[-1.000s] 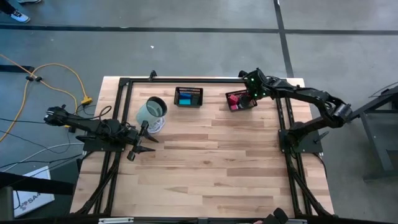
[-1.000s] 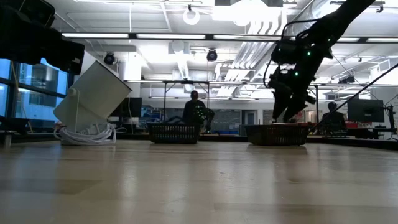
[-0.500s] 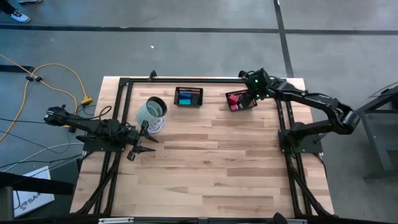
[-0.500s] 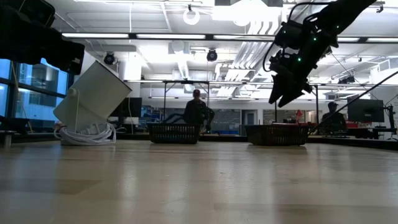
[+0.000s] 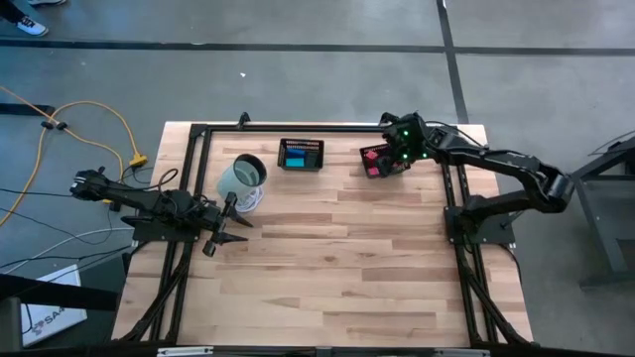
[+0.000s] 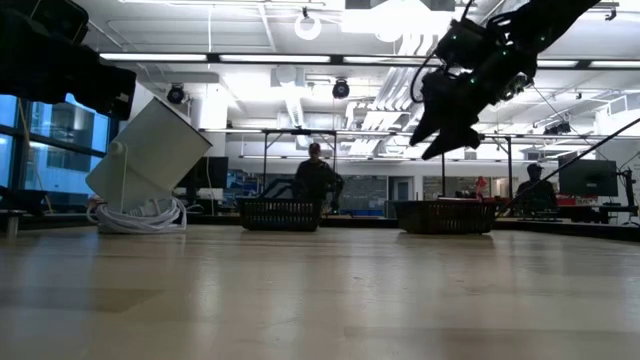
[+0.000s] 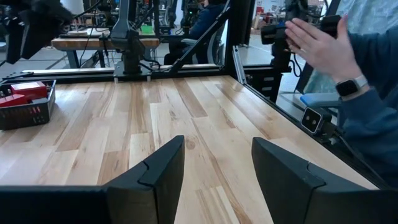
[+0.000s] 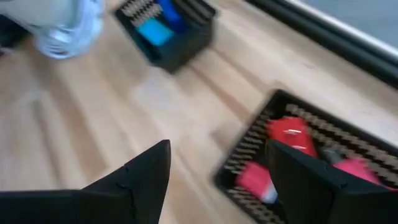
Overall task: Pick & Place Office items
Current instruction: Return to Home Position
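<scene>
Right gripper point(image 8: 217, 177), jaws spread and empty, hangs over the right mesh basket point(image 8: 231, 163); red and pink charger adapters point(image 8: 289, 132) lie beneath its jaws, so lift clear of the rim before swinging home. Left gripper point(image 7: 217, 163), jaws spread, waits well apart

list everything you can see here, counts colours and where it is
table: one, light wood
left basket: one, black mesh, far edge, middle
blue pieces: at least two, blue and teal, in left basket
right basket: one, black mesh, right of the first
red and pink pieces: at least three, in right basket
container: one, white, tilted on a coiled white cable, left of baskets
floor cable: one, yellow, off table's left
person: one, blue sleeve, wristwatch, by table edge
background people: two, dark figures, room beyond
left gripper: open, raised over table's left side
right gripper: open, raised above right basket
</scene>
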